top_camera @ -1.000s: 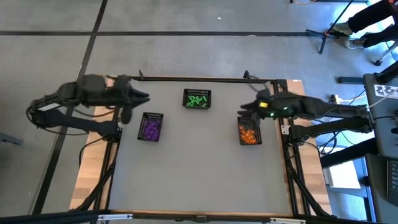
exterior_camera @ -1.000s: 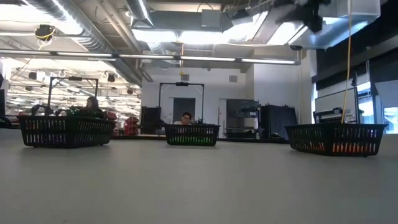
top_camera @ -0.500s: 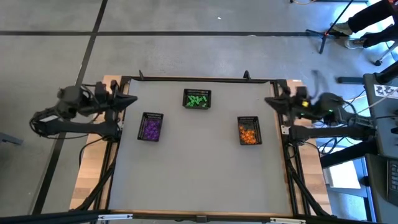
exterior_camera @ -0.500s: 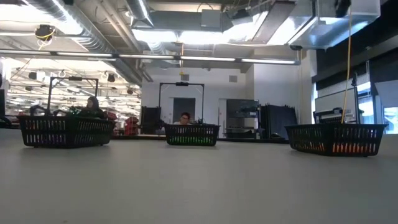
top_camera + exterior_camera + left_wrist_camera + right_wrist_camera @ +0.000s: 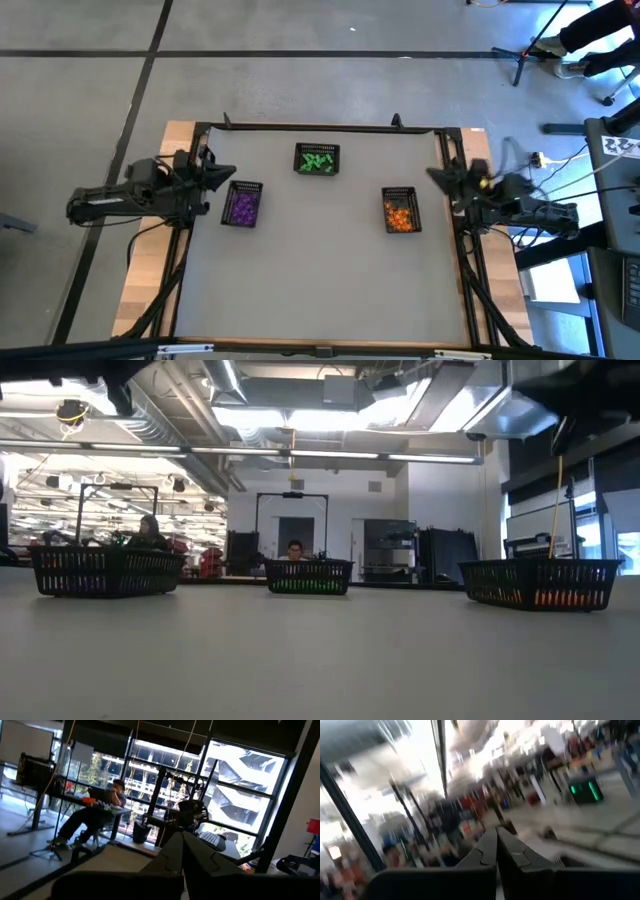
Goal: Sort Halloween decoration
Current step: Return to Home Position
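Hovering at the grey desk's [image 5: 320, 290] side edges, my left end effector [image 5: 230, 173] is pinched closed, my right end effector [image 5: 433, 176] seemingly too; purple, green and orange plastic trinkets [image 5: 243, 207] lie in separate black mesh baskets [image 5: 399, 189]; a person [image 5: 102, 807] sits beyond.

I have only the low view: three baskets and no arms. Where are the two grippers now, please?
Observer: In the high view the left gripper is at the left edge of the table, near the purple basket. The right gripper is at the right edge.
Operator: Do they hold something?
Observer: No. The wrist views show both grippers shut, with nothing in them.
Operator: Is any trinket loose on the table?
Observer: From above I see none. The purple trinkets lie in the purple basket, the green trinkets in the green basket, and the orange trinkets in the orange basket.
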Motion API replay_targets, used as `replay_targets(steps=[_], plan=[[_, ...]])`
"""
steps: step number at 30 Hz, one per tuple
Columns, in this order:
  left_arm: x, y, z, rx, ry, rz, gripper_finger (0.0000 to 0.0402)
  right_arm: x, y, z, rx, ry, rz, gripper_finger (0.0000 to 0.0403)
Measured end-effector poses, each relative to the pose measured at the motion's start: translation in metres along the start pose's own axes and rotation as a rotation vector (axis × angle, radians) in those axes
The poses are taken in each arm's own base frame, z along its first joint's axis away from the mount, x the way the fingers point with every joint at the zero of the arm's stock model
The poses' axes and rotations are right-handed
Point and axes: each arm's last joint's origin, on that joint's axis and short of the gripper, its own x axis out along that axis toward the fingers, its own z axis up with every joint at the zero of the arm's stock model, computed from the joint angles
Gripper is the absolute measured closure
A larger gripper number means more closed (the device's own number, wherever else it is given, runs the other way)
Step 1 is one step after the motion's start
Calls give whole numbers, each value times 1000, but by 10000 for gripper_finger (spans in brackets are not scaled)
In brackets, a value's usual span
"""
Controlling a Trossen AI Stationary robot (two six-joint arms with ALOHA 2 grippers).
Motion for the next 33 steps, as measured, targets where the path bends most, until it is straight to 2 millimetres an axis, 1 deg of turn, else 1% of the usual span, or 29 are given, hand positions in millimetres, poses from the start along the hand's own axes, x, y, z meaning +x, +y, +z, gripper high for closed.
replay_targets(steps=[2,4,5,8,11,17,21,25,28,33], plan=[[0,2,-9,-45,18,8,401,5,-6,-16,-2,58,-23,401],[0,5,-19,-76,51,19,401,8,-14,-36,32,141,-53,398],[0,5,-21,-85,53,19,401,8,-18,-44,59,173,-72,397],[0,7,-27,-93,68,25,401,8,-24,-58,164,194,-99,396],[1,8,-34,-31,96,15,401,7,-31,-68,170,227,-167,400],[1,12,-50,17,137,23,402,4,-37,-74,122,263,-275,400],[0,16,-66,23,174,23,401,3,-38,-76,90,293,-280,400],[-1,19,-78,21,167,12,401,3,-38,-76,89,295,-279,400],[-1,21,-83,20,159,21,401,3,-38,-76,91,295,-279,400],[-1,21,-83,16,160,23,401,3,-38,-76,91,296,-280,400]])
